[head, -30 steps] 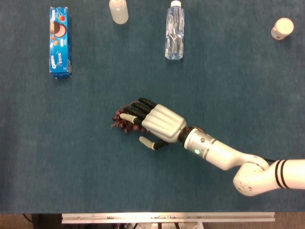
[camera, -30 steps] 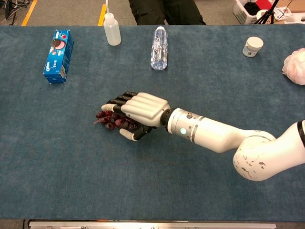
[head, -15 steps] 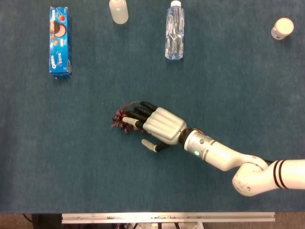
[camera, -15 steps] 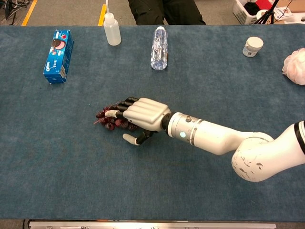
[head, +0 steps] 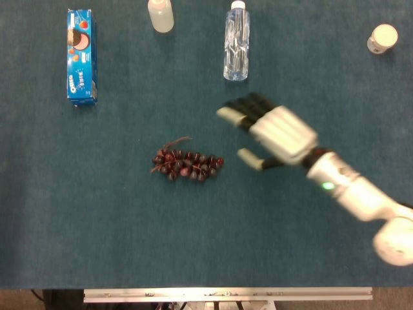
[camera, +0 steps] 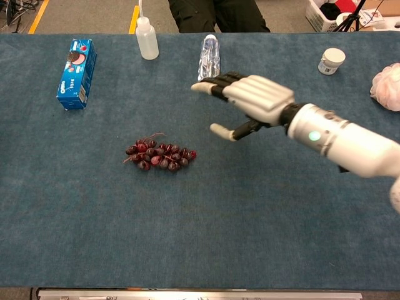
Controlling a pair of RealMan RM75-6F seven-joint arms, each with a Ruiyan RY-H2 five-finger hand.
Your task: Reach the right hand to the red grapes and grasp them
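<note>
Head view: right hand [head: 274, 132] raised, fingers spread

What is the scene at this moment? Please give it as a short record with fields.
right hand: right hand open, fingers apart, raised above the table, holds nothing
left hand: not in view
red grapes: red grapes lie on the table, apart from the hand
back row: blue cookie box, squeeze bottle, water bottle lying flat, small white jar
far right edge: pink mesh item, partly cut off
task state: grapes not grasped

Right hand [head: 277, 132] [camera: 253, 103] raised — fingers spread, empty.
</note>
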